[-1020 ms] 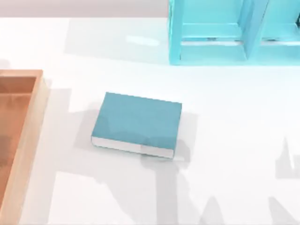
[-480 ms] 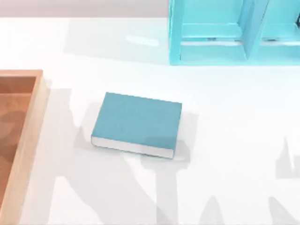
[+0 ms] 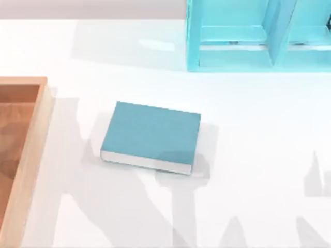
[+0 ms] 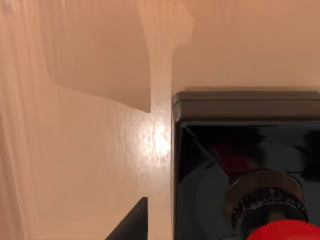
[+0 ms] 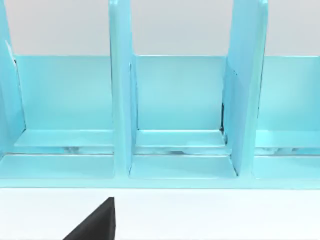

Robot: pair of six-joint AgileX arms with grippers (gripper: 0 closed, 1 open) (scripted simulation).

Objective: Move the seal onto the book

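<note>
The teal book (image 3: 150, 137) lies flat in the middle of the table, its white page edge toward the front. In the left wrist view the seal (image 4: 240, 150) is very close: a glossy black square block with a red knob (image 4: 285, 232), standing on the wooden floor of the tray (image 4: 90, 150). A black part of my left gripper (image 4: 131, 225) hangs just beside the block's edge, over the tray floor. A black part of my right gripper (image 5: 97, 222) is held above the white table, facing the shelf unit.
The wooden tray (image 3: 31, 150) runs along the table's left edge. A light cyan shelf unit (image 3: 258, 36) with upright dividers (image 5: 122, 100) stands at the back right. White table surrounds the book on all sides.
The book has not moved. The arm shadows across the table and the tray floor have drifted to the left and toward the front.
</note>
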